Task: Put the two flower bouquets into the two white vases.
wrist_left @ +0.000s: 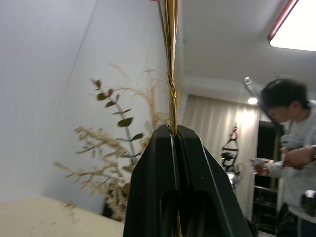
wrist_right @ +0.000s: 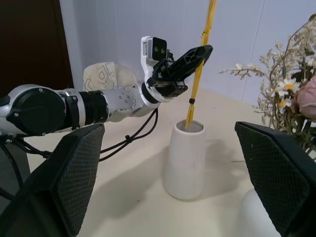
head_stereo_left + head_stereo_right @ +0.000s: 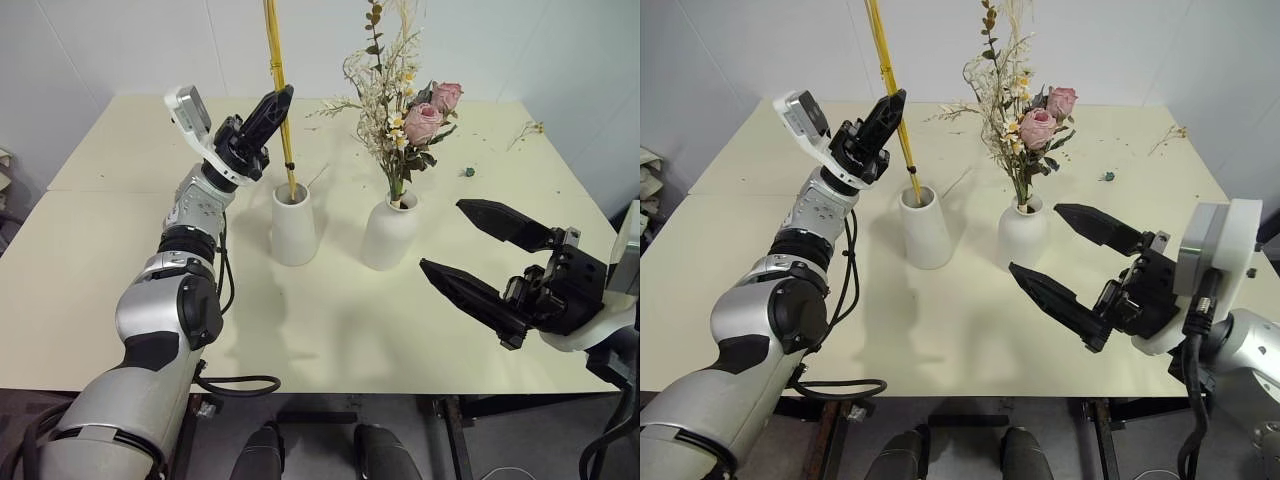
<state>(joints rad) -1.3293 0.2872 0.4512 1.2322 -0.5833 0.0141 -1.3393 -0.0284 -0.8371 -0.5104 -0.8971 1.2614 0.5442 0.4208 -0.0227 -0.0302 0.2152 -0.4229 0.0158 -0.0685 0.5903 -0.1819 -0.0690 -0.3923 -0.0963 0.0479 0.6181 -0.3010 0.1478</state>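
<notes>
The yellow wheat stalks (image 3: 279,85) are clamped between the closed fingers of the left gripper (image 3: 277,103), and their lower ends are set inside the mouth of the tapered vase (image 3: 293,226) on the table (image 3: 100,250). The right gripper (image 3: 470,250) is held with its fingers spread wide and nothing between them, near the bottle vase (image 3: 388,233), in which the rose bouquet (image 3: 405,115) is already stood upright
</notes>
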